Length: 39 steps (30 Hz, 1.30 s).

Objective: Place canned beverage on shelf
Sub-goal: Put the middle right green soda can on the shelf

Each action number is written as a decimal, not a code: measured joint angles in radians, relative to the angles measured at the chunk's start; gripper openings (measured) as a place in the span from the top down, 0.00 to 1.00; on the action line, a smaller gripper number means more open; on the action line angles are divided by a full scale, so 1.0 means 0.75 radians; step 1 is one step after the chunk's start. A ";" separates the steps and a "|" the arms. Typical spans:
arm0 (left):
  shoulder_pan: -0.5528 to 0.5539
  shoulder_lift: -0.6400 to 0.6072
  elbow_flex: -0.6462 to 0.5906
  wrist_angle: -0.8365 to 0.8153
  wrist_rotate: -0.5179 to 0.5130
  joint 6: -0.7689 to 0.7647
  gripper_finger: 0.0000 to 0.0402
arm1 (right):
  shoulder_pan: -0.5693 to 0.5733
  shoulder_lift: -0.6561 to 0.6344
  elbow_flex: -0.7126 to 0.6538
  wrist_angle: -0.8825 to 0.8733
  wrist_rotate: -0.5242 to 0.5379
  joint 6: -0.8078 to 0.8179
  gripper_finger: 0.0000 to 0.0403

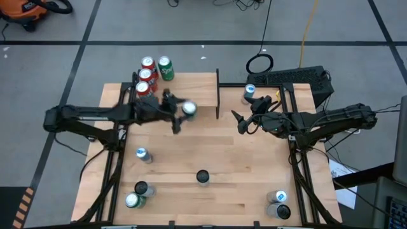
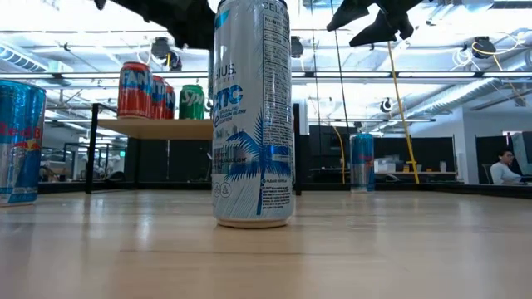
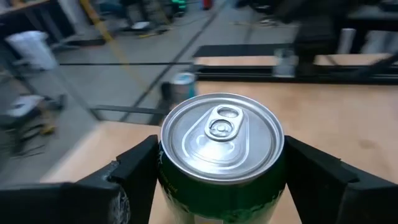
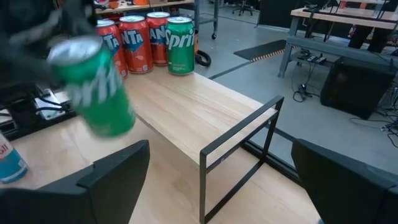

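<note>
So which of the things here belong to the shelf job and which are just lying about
Part of the job:
- left gripper, closed on the green Sprite can
- shelf, four cans already on it

Lying about:
- tall white Celsius can
- Red Bull can
- blue can
- right gripper, open, waiting

In the right wrist view the green can [image 4: 99,87] beside the shelf [image 4: 186,118] is showing motion-blurred, its lettering smeared. The white-and-blue can [image 2: 253,112] standing in front of the shelf is running past the low view's top edge and hiding part of the shelf behind it.
</note>
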 joint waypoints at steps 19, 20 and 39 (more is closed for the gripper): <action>0.501 -0.025 0.103 -0.270 0.025 0.055 0.31 | 0.000 0.030 0.000 0.050 0.000 -0.038 0.06; 0.504 -0.019 0.103 -0.271 0.028 0.055 0.30 | 0.000 0.030 0.000 0.050 0.000 -0.038 0.06; 0.511 0.063 0.105 -0.269 0.032 0.058 0.24 | 0.000 0.049 0.000 0.069 -0.001 -0.035 0.06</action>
